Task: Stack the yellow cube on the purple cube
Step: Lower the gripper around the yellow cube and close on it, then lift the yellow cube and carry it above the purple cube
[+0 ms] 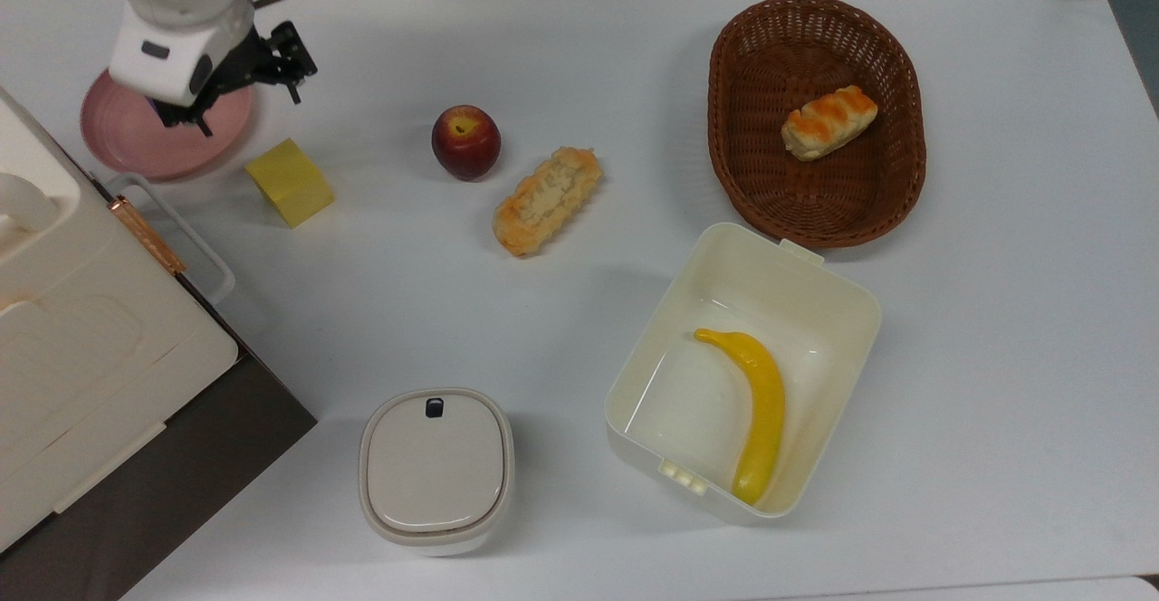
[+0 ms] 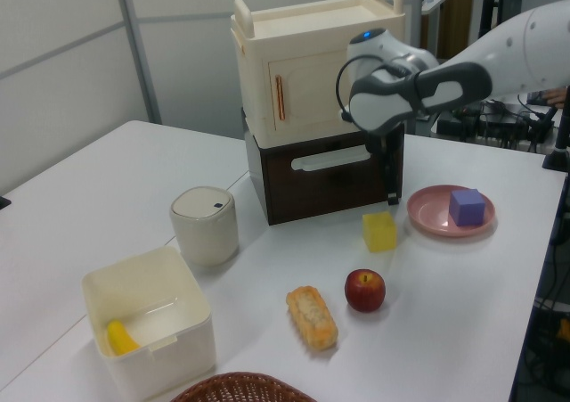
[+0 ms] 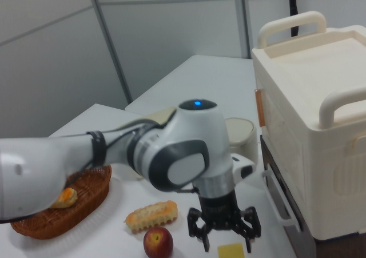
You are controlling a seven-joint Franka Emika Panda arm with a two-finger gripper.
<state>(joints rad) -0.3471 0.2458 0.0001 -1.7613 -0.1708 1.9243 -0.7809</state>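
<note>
In the top view the arm's wrist covers the purple cube and much of the pink plate (image 1: 122,144) it sits on; in the left view the purple cube (image 2: 467,206) stands in plain sight on that plate (image 2: 429,217). The yellow cube (image 1: 290,182) sits on the desk (image 1: 579,58) just beside the plate, its upper corner seemingly shaded by the gripper (image 1: 240,90) hanging over the plate's edge. In the right view the gripper (image 3: 226,245) hovers above the yellow cube (image 3: 231,251), which the frame's bottom edge cuts off, and its fingers (image 3: 205,244) are spread apart, holding nothing. The desk is plain white. Farther from the plate lie an apple (image 1: 465,141), a bread roll (image 1: 546,199) and a wicker basket (image 1: 742,176). A cream cabinet (image 2: 307,90) on a dark base stands behind the plate in the left view, with grey partition walls beyond.
</note>
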